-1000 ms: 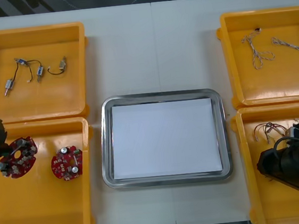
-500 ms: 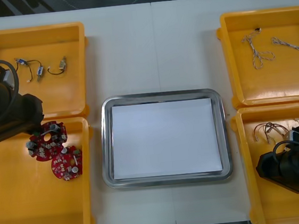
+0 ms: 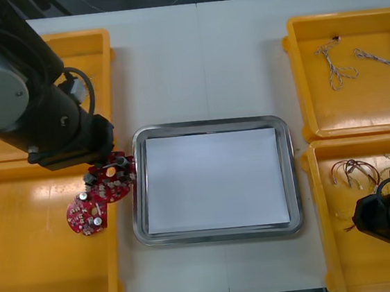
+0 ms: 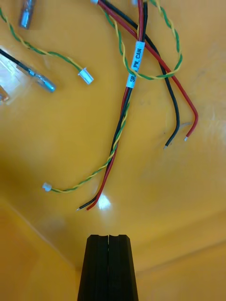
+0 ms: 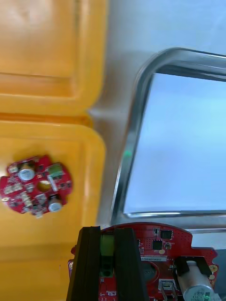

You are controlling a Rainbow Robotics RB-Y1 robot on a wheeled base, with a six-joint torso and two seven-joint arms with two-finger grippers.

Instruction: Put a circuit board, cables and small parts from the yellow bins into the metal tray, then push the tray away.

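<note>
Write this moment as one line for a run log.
left gripper: shut on circuit board, at left edge of tray | right gripper: shut, above cables in bin

Left gripper (image 5: 107,233): black fingers clamped on a green part at the edge of a red circuit board (image 5: 165,254).
Held board: hangs over the rim of the metal tray (image 5: 133,136).
Tray: white inside, on the pale bench (image 5: 141,23).
Second circuit board (image 5: 36,185): flat in a yellow bin (image 5: 94,153) beside the tray.
</note>
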